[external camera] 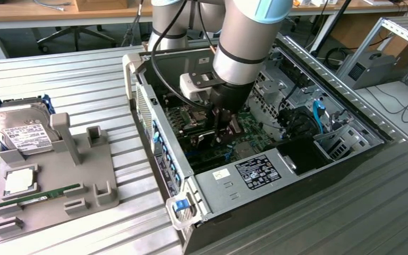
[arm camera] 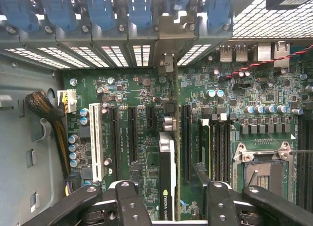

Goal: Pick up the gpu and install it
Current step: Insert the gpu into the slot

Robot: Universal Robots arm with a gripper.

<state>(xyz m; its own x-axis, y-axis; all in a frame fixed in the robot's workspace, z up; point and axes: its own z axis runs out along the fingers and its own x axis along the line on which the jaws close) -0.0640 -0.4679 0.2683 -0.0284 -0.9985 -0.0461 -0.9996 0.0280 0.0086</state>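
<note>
Wrist view looks straight down at the motherboard [arm camera: 146, 96] inside the open computer case [external camera: 275, 186]. The gpu [arm camera: 167, 177] stands on edge over the board, its thin black edge with a green logo running between the two gripper [arm camera: 167, 199] fingers [arm camera: 131, 196], which stand wide apart on either side of it; whether the pads actually press the card cannot be told. The card's metal bracket [arm camera: 166, 64] reaches up to the row of rear slot covers with blue latches [arm camera: 100, 13] at the case's back wall. Just beside the gpu run long black expansion slots [arm camera: 186, 140], and a white slot [arm camera: 95, 143] lies further off, near a bundle of braided cable [arm camera: 46, 111]. The empty CPU socket [arm camera: 264, 169] sits on the far side of the memory slots from the card.

Exterior view shows the arm [external camera: 250, 37] reaching down into the case, the gripper [external camera: 225, 127] low over the board in the middle of the chassis. The case lies on its side on the slatted metal counter [external camera: 83, 85]. Well apart from the case, toward the exterior view's left, a grey holder tray [external camera: 83, 175] carries a hard drive [external camera: 21, 127] with a white label, a processor chip [external camera: 19, 181] and a green RAM stick [external camera: 37, 197].
</note>
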